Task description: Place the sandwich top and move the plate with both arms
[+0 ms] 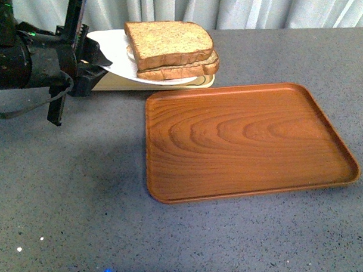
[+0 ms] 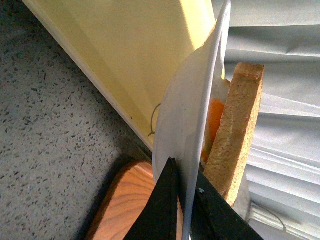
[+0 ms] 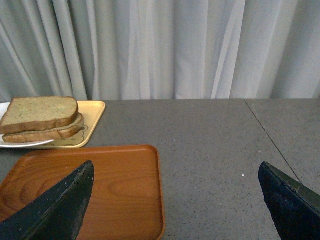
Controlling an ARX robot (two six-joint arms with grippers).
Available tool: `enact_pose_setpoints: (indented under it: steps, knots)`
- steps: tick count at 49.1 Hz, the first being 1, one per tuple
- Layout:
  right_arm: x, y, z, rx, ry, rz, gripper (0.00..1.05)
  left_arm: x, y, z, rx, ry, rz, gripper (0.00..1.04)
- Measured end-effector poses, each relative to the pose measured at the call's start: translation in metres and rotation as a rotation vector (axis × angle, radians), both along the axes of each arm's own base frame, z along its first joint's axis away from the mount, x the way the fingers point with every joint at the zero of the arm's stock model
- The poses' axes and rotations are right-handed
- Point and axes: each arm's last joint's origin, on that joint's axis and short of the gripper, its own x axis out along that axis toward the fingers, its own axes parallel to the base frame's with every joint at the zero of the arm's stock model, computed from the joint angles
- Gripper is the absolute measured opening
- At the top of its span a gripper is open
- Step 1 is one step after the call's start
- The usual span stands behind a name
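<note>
On the left of the grey bench (image 1: 64, 194), the left pincer (image 1: 101, 58) is clamped on the left rim of the white plate (image 1: 109, 42). In the left wrist view the rim is pinched between the black fingers (image 2: 160, 210), one on either face. The plate is held over the yellow tray (image 1: 117, 83); whether it touches the tray cannot be told. The top slice (image 1: 169, 41) is laid flat on the plate upon a lower slice (image 1: 182, 69), and a fried egg (image 2: 215, 120) is glimpsed between them. Just in front and to the right, a wooden tray (image 1: 247, 139) is set on the bench. Further right, the right pincer (image 3: 176, 167) is spread wide above the bench, gripping nothing.
</note>
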Motion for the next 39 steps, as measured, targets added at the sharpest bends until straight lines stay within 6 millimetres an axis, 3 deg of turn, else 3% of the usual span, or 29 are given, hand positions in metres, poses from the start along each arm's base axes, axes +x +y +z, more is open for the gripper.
enact_pose_setpoints:
  steps: [21, 31, 34, 39]
  knots:
    - [0.000, 0.000, 0.000, 0.000, 0.000, 0.000, 0.96, 0.048, -0.012, -0.015, 0.058, 0.020, -0.023, 0.03]
    - [0.000, 0.000, 0.000, 0.000, 0.000, 0.000, 0.96, 0.054, -0.003, -0.017, 0.069, 0.007, -0.025, 0.46]
    - [0.000, 0.000, 0.000, 0.000, 0.000, 0.000, 0.96, 0.048, 0.008, -0.022, 0.067, 0.011, -0.017, 0.61]
    - [0.000, 0.000, 0.000, 0.000, 0.000, 0.000, 0.96, 0.037, 0.024, -0.028, 0.063, 0.027, 0.004, 0.76]
